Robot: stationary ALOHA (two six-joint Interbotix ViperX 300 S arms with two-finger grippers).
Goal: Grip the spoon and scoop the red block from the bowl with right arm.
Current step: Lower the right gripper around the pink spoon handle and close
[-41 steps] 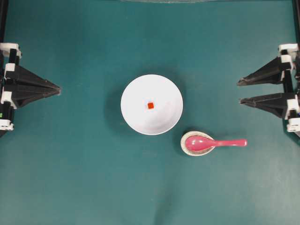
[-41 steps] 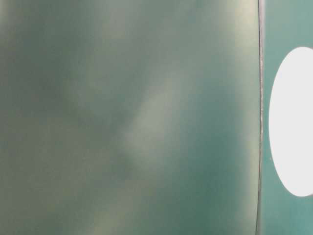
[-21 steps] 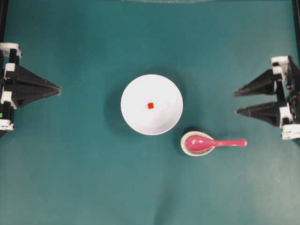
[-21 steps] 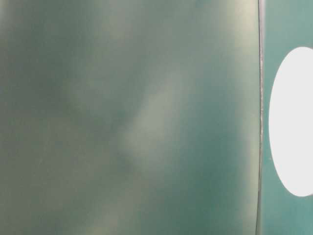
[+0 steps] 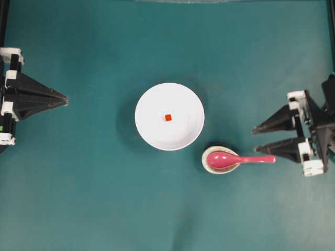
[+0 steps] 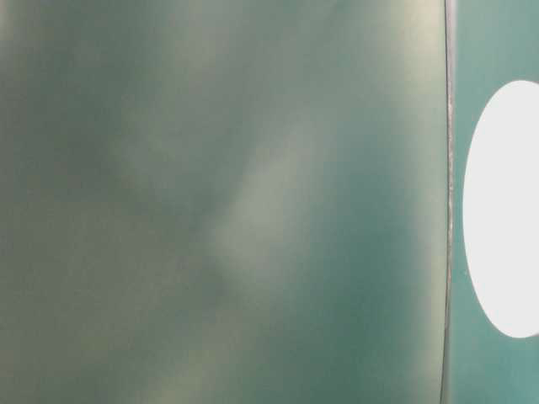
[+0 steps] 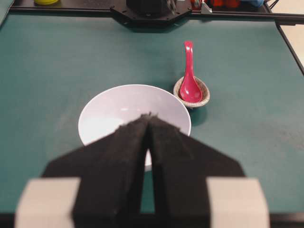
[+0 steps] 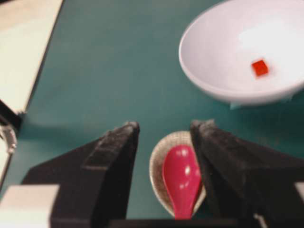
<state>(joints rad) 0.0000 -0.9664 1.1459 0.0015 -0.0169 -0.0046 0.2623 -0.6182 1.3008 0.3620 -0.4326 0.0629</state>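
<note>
Overhead view: the right end effector [image 5: 254, 138] stands with its two fingers spread and nothing between them. The spoon [image 5: 238, 159] lies just beyond and to the side of its tips, handle end nearest, scoop resting in a small speckled dish [image 5: 208, 166]. Farther out from those tips sits the bowl [image 5: 169, 116] with the red block [image 5: 168, 117] at its middle. The left end effector [image 5: 65, 99] is parked well apart from everything, fingers pressed together on nothing. By my judgement this is the approach to the spoon; the grip is not yet made.

Table-level view: only blurred green and a white oval show; nothing useful can be read.

Left wrist view: the closed fingers point over the bowl, with the spoon beyond and to one side.

Right wrist view: the spoon's scoop [image 8: 182, 178] shows between the spread fingers, the bowl [image 8: 223, 57] and block [image 8: 260, 67] ahead and off to one side.

The next move likely calls for lowering over the thin handle, lining the fingers across it and closing without tipping the dish on the surface [image 5: 104, 198]
</note>
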